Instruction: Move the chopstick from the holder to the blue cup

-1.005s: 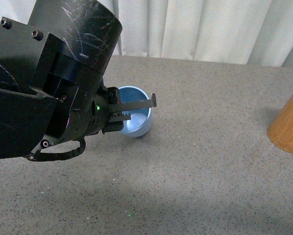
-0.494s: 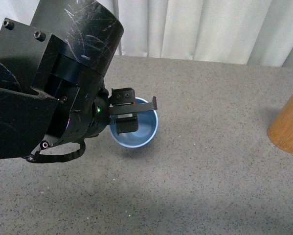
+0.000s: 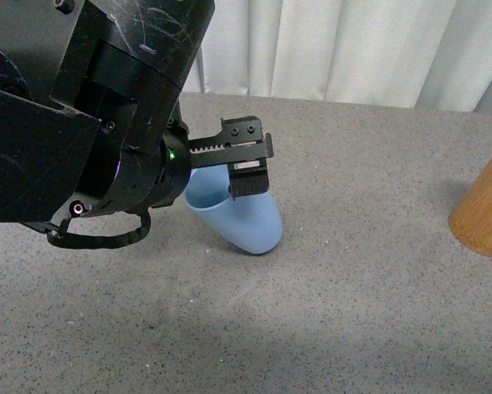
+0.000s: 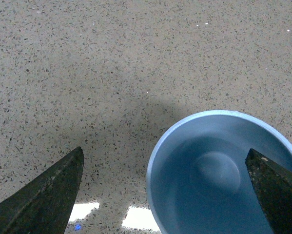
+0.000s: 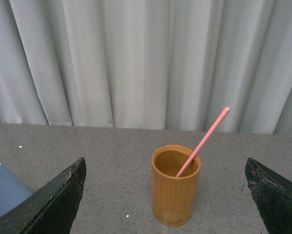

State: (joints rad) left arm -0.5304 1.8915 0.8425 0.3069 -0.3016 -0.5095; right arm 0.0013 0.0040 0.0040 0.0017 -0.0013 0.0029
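The blue cup leans toward my left arm, its base low by the table. My left gripper is open at its rim. In the left wrist view one fingertip is over the cup's empty inside and the other lies outside it, so the left gripper straddles the wall. The orange-brown holder stands upright with one salmon-pink chopstick leaning out of it. My right gripper is open, short of the holder and facing it. The holder also shows at the right edge of the front view.
The grey speckled table runs back to a white curtain. The left arm's black body fills the front view's left side. The blue cup's side shows at the right wrist view's edge.
My left gripper has stayed nearly in place over the blue cup. The cup has shifted right and now leans with its rim toward the arm.
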